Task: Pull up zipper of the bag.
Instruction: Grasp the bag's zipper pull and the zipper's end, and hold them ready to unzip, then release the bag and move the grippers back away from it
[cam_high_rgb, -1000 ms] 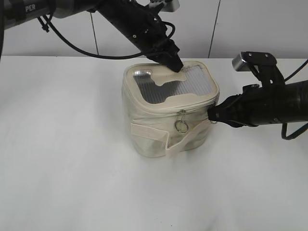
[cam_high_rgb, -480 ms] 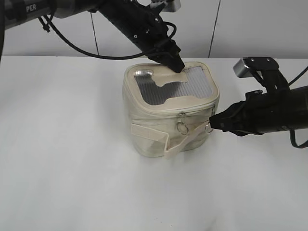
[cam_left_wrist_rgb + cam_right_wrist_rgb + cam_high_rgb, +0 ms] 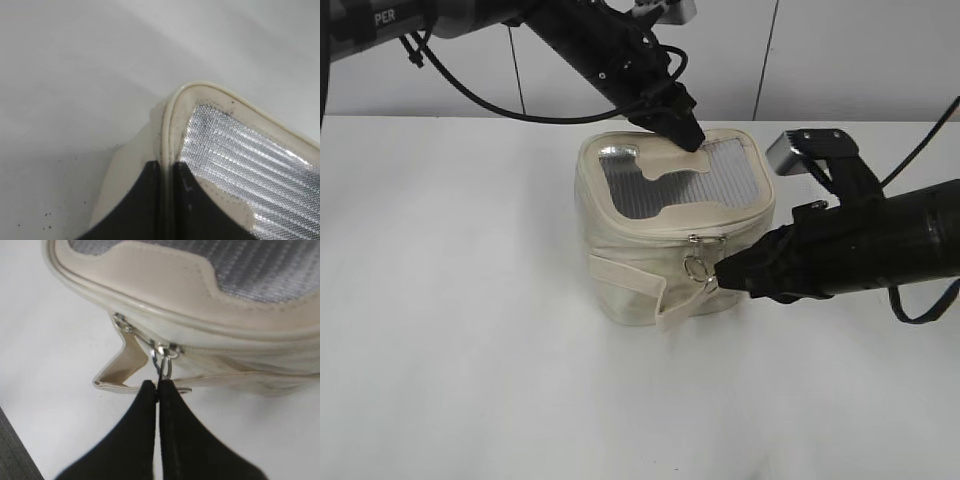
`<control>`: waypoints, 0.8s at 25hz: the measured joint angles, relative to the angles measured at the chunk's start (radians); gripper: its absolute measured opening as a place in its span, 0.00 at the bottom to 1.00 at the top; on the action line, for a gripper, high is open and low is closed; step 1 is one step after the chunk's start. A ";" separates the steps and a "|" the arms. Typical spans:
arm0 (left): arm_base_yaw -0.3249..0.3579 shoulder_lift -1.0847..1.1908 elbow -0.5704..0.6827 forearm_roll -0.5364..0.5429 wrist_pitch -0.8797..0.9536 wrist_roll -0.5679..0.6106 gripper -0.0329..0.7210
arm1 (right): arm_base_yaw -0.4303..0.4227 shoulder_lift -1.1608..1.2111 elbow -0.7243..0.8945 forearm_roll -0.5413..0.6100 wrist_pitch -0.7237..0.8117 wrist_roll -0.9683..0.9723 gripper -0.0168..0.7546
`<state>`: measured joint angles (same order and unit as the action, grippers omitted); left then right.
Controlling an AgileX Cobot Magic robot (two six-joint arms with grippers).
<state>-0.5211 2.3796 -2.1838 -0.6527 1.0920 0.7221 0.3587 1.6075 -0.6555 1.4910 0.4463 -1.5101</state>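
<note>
**Right hand at the front ring pull**

Since the earlier frame the right hand (image 3: 718,280) has travelled leftward along the bag (image 3: 672,235) front; exterior view: bag upright mid-counter (image 3: 470,380), left hand (image 3: 686,136) pressing its rear top edge. Left wrist view: fingers (image 3: 145,200) closed on the rim piping. Right wrist view: fingers (image 3: 172,435) pinched shut on a ring pull (image 3: 164,367) of the zipper (image 3: 145,342).

Counter (image 3: 470,350) bare left of and in front of the bag (image 3: 630,270), open for approach. Bag's far top edge blocked by left pincer (image 3: 688,138) clamped on it. Right side and front-right blocked by right pincer (image 3: 720,282), pinching the ring (image 3: 164,369) at the zipper (image 3: 708,239). Strap (image 3: 630,285) juts out in front.
</note>
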 joint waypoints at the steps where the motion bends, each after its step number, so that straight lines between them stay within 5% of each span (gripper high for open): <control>1: 0.000 0.000 0.000 -0.004 0.002 0.000 0.10 | 0.022 0.003 0.000 0.009 -0.010 0.002 0.03; 9: 0.000 0.000 0.000 -0.039 0.029 0.007 0.13 | 0.135 0.021 -0.017 -0.004 -0.079 0.066 0.08; 11: 0.006 -0.001 0.001 -0.070 0.024 0.007 0.26 | 0.101 0.021 -0.016 -0.134 -0.012 0.204 0.24; 15: 0.036 -0.048 0.002 -0.136 0.081 -0.021 0.53 | -0.044 -0.026 -0.016 -0.445 0.117 0.517 0.74; 17: 0.044 -0.094 0.002 -0.134 0.104 -0.056 0.52 | -0.109 -0.093 -0.016 -0.570 0.162 0.656 0.79; 20: 0.046 -0.175 0.002 -0.083 0.119 -0.110 0.45 | -0.162 -0.252 -0.016 -0.684 0.252 0.784 0.73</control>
<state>-0.4756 2.2042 -2.1821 -0.7355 1.2105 0.6126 0.1969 1.3554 -0.6719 0.8071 0.6983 -0.7258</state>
